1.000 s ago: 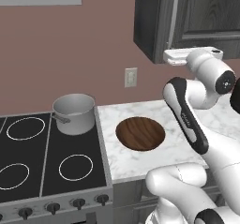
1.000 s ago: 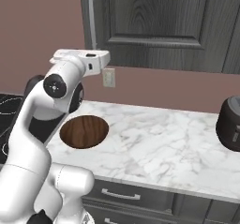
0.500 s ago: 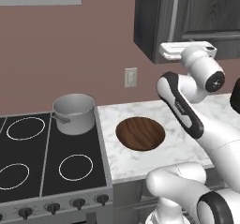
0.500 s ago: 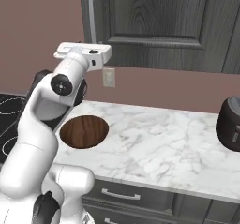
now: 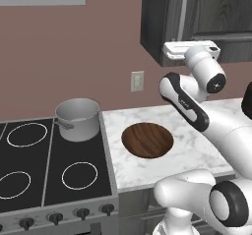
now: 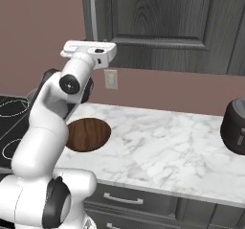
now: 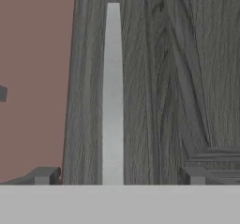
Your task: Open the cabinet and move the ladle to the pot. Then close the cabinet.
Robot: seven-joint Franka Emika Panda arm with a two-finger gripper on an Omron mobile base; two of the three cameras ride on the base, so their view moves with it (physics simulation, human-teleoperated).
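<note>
The cabinet (image 5: 211, 13) hangs on the wall with its door shut, also seen from the other side as the cabinet (image 6: 162, 12). Its silver bar handle (image 7: 112, 96) runs up the middle of the hand view, close ahead. My gripper (image 7: 119, 176) is open, one fingertip on each side of the handle's lower end, not touching it. My raised hand (image 5: 189, 48) sits in front of the cabinet's bottom left corner. The pot (image 5: 78, 118) stands on the stove's back right. The ladle is hidden.
A round wooden disc (image 5: 147, 139) lies on the marble counter (image 6: 158, 146) below the arm. The black stove (image 5: 29, 165) is at the left. A wall outlet (image 5: 137, 80) sits under the cabinet. A dark round appliance (image 6: 235, 126) stands at the counter's right end.
My hand has risen and moved a little closer to the cabinet's handle. The jaws have stayed wide apart. Nothing else has moved.
</note>
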